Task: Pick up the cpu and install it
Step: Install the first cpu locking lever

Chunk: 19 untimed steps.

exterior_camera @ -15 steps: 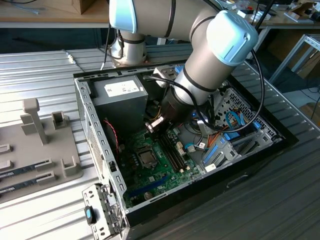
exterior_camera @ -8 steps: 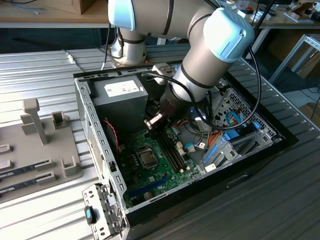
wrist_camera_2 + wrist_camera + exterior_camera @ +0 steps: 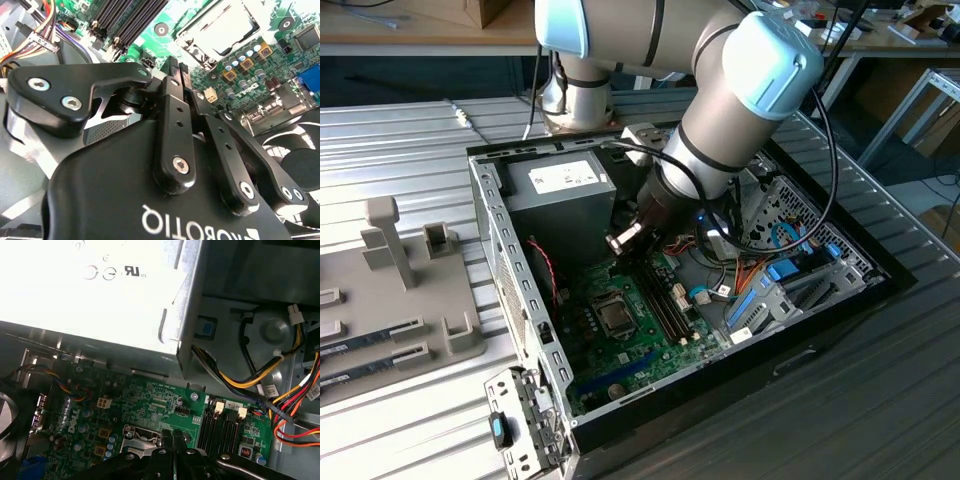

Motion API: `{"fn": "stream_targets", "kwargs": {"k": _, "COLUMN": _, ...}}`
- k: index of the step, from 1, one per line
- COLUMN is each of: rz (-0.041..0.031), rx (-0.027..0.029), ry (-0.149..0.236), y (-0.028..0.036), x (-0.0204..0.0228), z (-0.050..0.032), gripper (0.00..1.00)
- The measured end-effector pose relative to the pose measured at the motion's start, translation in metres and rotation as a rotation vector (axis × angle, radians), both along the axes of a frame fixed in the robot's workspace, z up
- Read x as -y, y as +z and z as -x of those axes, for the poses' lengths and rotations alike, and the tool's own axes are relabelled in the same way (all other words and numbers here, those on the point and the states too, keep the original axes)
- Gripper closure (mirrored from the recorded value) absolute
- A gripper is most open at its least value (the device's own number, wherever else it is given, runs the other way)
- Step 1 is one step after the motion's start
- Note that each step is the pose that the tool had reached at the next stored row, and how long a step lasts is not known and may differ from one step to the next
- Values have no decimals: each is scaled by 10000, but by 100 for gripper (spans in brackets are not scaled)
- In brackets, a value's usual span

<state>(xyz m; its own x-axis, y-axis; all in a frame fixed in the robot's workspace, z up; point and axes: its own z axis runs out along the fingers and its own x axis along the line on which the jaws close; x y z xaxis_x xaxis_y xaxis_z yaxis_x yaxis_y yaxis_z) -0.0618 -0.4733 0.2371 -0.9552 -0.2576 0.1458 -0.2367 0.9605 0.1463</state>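
Black fingers [image 3: 172, 100] of the gripper [image 3: 178, 67] are nearly closed, most likely on something small between the tips. It hangs inside the open case [image 3: 505, 240], over the green motherboard [image 3: 640, 350], close above the socket [image 3: 220, 30] and beside the memory slots [image 3: 130, 20]. The cpu can't be placed for certain. The socket middle is dark in the exterior view and glare-white in the second wrist view, so whether the chip is seated there is unclear.

Risks, as judgement:
- If the chip isn't in the socket, going down would hit the exposed contacts or the metal frame.
- If it is seated, pressing off-centre could tilt it and bend the pins.
- The capacitors [image 3: 240, 57] around the socket are close to the tips, so any sideways drift would knock them.
- The coloured cables [image 3: 285, 405] and the power supply [image 3: 560, 190] crowd the arm's wrist, so a swing or twist could snag the wires or hit the box.
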Motion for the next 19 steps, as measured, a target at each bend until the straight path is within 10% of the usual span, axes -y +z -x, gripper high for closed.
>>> {"fn": "stream_targets", "kwargs": {"k": 7, "rz": 78, "rx": 16, "ry": -356, "y": -32, "x": 43, "z": -1, "gripper": 84}}
{"fn": "stream_targets", "kwargs": {"k": 10, "rz": 943, "rx": 63, "ry": -677, "y": -33, "x": 43, "z": 0, "gripper": 84}}
{"fn": "stream_targets", "kwargs": {"k": 15, "rz": 1570, "rx": 187, "ry": -1127, "y": -41, "x": 45, "z": -1, "gripper": 84}}
{"fn": "stream_targets", "kwargs": {"k": 19, "rz": 1737, "rx": 254, "ry": -1496, "y": -76, "x": 69, "z": 0, "gripper": 84}}
